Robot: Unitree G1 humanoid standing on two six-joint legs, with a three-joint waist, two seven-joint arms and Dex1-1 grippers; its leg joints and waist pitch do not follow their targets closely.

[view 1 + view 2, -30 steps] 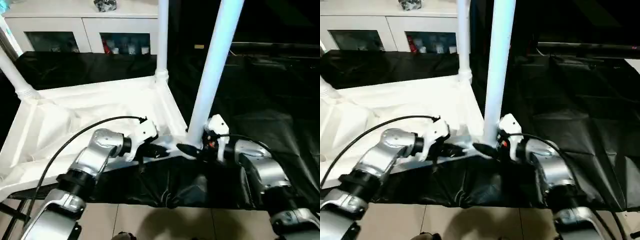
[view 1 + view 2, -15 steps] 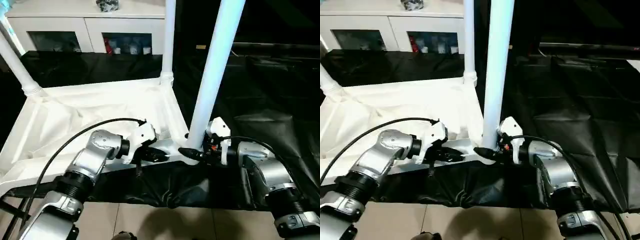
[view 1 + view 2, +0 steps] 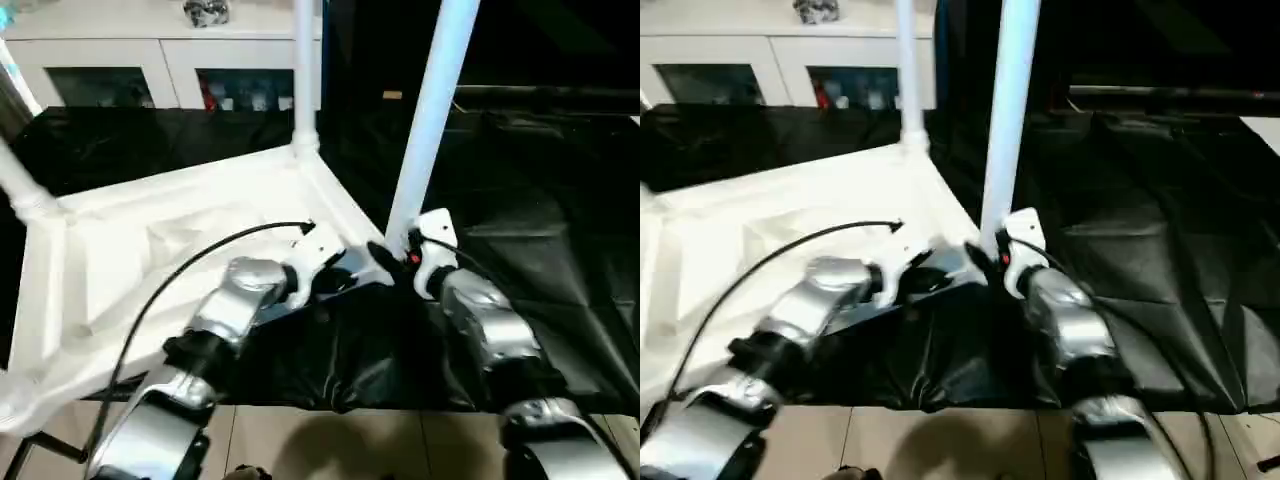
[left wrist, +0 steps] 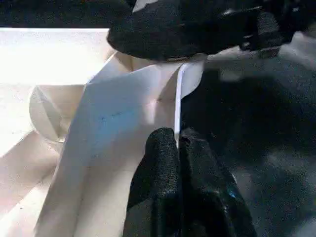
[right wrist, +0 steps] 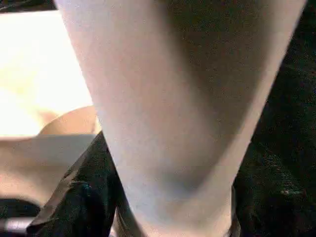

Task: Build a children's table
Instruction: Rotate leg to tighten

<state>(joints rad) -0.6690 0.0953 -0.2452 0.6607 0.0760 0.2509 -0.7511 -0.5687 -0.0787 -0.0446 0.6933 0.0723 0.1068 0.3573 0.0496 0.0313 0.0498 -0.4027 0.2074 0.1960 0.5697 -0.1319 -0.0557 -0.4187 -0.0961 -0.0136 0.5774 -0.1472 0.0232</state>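
While left gripper (image 4: 177,148) pinches tabletop (image 3: 150,250) rim, right gripper (image 3: 392,258) prob. clasps leg (image 3: 425,130).

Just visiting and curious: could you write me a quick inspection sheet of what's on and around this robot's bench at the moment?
Surface: black-covered work table, its cloth wrinkled.
Job's things: white tabletop lies underside up; two legs stand in its far corner sockets, left and right; a near leg rises at the near right corner.
Clutter: nothing seen on the cloth.
Grippers: left gripper is shut on the tabletop's thin edge wall; right gripper sits at the near leg's base, jaws around it.
Cables: a black cable arcs over the left forearm.
Surroundings: white cabinet with glass doors behind; tiled floor in front.
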